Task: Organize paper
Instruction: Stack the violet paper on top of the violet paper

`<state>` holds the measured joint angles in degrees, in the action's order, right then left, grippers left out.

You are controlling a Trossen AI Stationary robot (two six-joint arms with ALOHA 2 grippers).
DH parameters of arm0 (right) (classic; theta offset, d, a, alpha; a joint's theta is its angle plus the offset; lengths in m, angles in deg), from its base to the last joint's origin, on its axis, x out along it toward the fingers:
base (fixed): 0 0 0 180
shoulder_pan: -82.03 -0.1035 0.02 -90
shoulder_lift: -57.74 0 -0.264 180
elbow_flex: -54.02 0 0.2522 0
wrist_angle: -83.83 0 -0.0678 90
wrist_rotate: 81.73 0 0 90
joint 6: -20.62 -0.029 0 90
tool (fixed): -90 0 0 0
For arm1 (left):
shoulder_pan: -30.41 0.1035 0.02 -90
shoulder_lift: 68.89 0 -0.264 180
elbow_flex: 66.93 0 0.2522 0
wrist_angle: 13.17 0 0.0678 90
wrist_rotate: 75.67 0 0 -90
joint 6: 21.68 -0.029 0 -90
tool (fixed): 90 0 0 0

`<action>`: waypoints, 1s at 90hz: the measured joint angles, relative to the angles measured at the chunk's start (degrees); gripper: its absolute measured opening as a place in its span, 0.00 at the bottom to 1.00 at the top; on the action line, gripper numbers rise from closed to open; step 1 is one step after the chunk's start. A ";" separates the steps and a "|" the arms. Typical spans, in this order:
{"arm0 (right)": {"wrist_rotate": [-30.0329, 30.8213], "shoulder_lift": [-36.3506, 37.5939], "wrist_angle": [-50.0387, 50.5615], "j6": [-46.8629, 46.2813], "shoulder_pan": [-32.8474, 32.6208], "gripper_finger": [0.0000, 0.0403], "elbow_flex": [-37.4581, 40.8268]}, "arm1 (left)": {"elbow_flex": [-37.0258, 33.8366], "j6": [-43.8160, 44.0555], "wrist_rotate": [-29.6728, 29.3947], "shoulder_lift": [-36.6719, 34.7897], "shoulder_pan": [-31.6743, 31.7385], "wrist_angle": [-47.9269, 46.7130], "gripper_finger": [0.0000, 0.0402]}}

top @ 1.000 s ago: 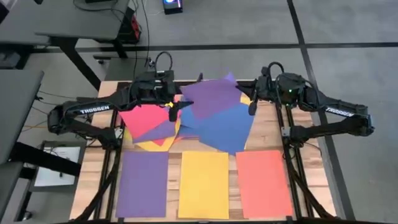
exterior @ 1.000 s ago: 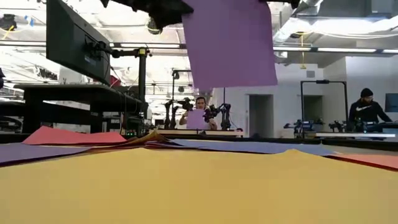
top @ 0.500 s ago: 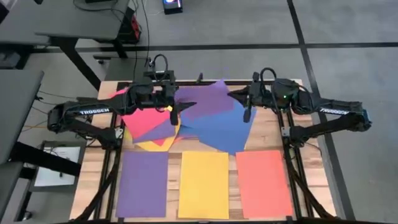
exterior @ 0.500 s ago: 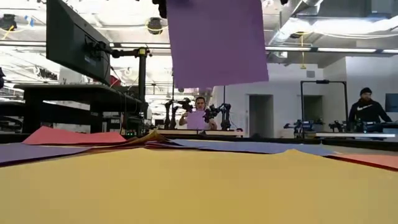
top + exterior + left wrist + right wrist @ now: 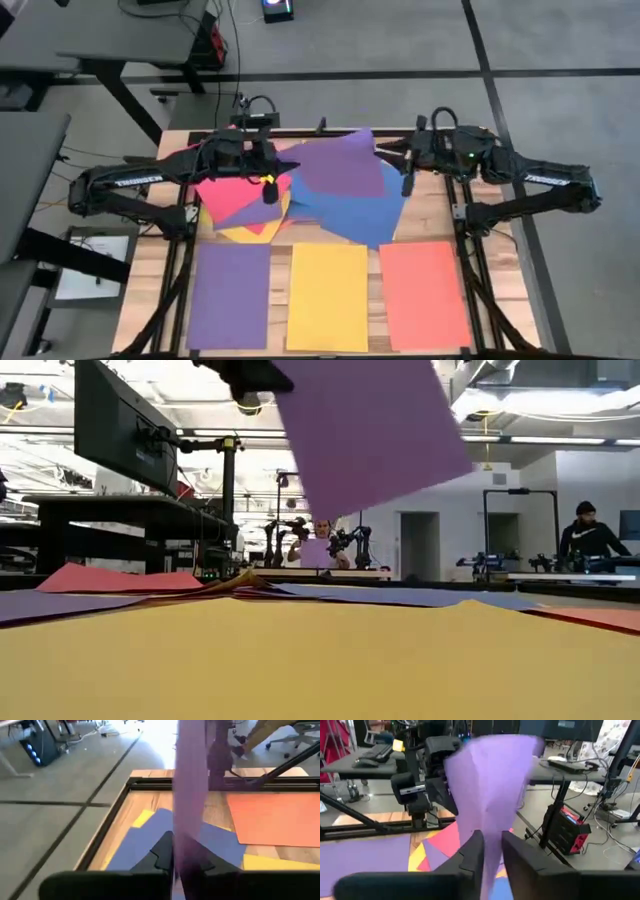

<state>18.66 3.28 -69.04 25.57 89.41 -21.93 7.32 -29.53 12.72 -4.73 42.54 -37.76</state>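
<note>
1. Left gripper (image 5: 268, 187) and right gripper (image 5: 404, 178) pinching opposite edges of thin purple sheet (image 5: 341, 165), lifted at upper centre; sheet tilted.
2. Loose multicoloured pile (image 5: 362, 212) below; three flat sheets (image 5: 328, 296) along the bottom.

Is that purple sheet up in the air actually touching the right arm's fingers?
Touching. In the right wrist view, the purple sheet runs down into the narrow slot between the right gripper's two dark fingers, which pinch it.

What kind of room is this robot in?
Probably a robotics lab or workshop. Behind the wooden table stand more robot arms on benches, a person works at another station, and a big monitor sits on a desk.
</note>
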 joint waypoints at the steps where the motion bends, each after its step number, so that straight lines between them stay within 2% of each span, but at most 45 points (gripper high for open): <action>1: 0.00 0.10 -0.05 0.00 0.06 0.21 0.00 | 0.00 0.00 -0.13 -0.23 -0.14 0.03 0.00; 17: 0.22 -0.85 -0.18 0.89 0.28 0.33 0.00 | 0.00 -0.86 -0.60 -1.72 -1.58 2.73 0.00; 33: 0.22 -0.96 4.15 1.49 0.26 0.39 0.00 | 0.00 -0.61 -0.61 -2.14 -1.74 -0.98 0.00; 58: 0.20 -1.10 10.21 1.55 1.39 0.40 0.30 | 0.00 -0.33 -0.61 -2.07 -1.72 -5.38 0.00; 71: 0.22 -1.16 10.21 0.64 4.41 0.40 4.57 | 0.00 -0.32 -0.83 -2.07 -1.62 -7.96 0.00; 90: 0.25 -1.16 7.37 -2.68 9.79 0.40 12.67 | 0.00 -0.76 -4.78 -1.17 -1.53 -12.53 0.00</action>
<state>18.90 2.13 -61.66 22.89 99.20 -9.26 7.32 -30.29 7.94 -5.90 41.02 -50.29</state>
